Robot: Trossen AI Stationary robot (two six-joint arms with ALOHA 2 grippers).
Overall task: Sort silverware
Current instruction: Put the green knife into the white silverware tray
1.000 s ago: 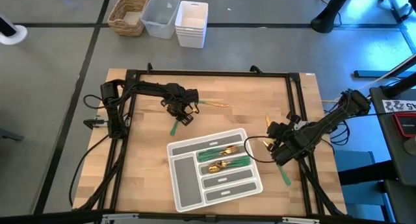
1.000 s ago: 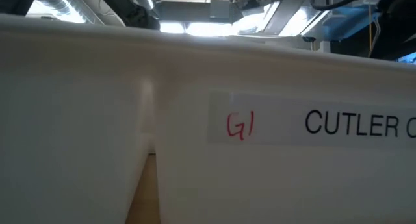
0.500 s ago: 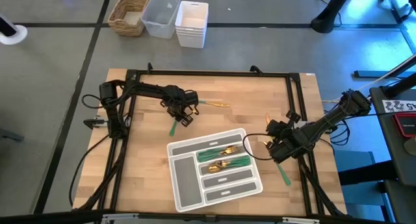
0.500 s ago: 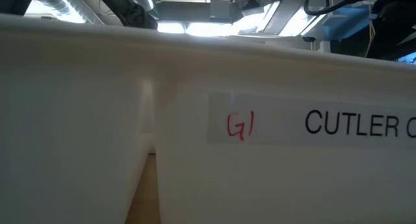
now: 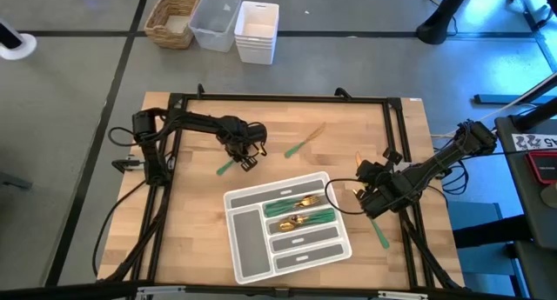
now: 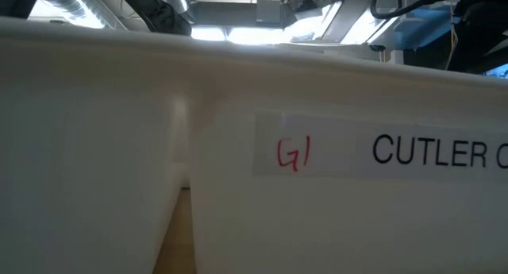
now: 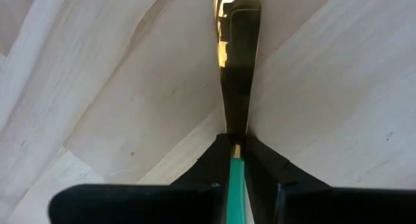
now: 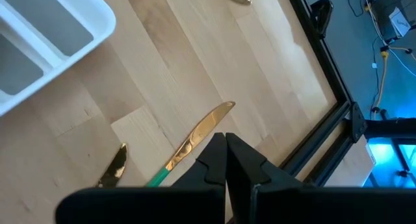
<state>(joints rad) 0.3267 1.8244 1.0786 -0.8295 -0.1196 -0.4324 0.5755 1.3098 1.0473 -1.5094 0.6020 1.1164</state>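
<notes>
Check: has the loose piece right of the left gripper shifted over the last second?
Yes. The loose piece rotated and slid right, away from the left gripper, toward the table's right rail.

A white label (image 6: pixel 381 151) across the right half of the low view, stuck on a white bin (image 6: pixel 119 147), reads "G1" handwritten in red, then printed black "CUTLER", cut off at the frame's right edge.

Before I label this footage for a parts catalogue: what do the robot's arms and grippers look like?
Both arms are black and slim-jointed with loose black cables alongside. The left gripper and right gripper each end in two dark, angular, wedge-shaped fingers. No markings show.
</notes>
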